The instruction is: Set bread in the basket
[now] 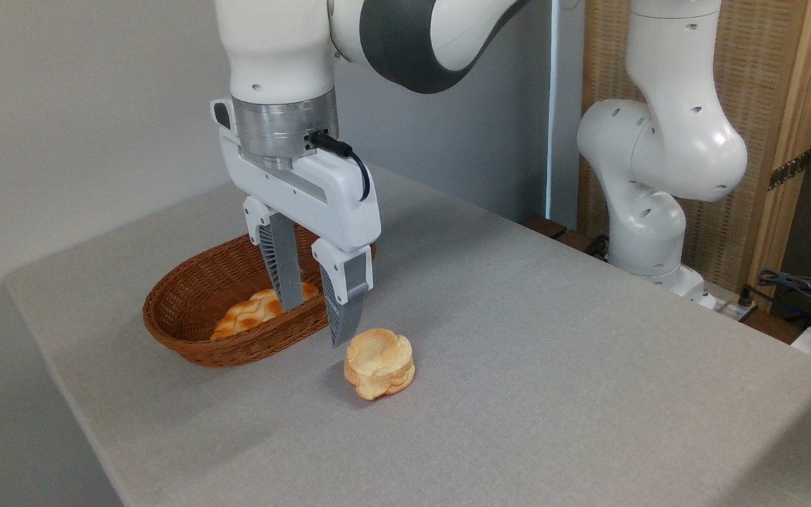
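The braided loaf (254,313) lies inside the wicker basket (187,310), resting on the basket floor toward its right half, its golden top with orange-brown patches facing up; the gripper's left finger crosses in front of it, hiding part of its right end. The basket is oval, reddish-brown and shallow, and it sits on the grey cloth-covered counter (518,338) toward the left of the surface. The gripper (315,324) hangs from the white Panda arm above the basket's right rim, pointing down, its two grey ribbed fingers spread apart with nothing between them: it is released and empty. The left finger appears over the inside of the basket, while the right finger reaches lower in the picture, its tip appearing just outside the rim and well above the counter; whether either tip touches anything cannot be told. In the picture just beside that right fingertip, to its lower right, a small round flower-shaped bun (379,362) sits on the counter, pale on top with toasted edges, apart from the basket. A black cable (353,158) loops from the gripper's wrist flange. On the right, the arm's white base column (648,211) rises at the counter's far edge in front of a woven screen (757,105) with a wooden frame.
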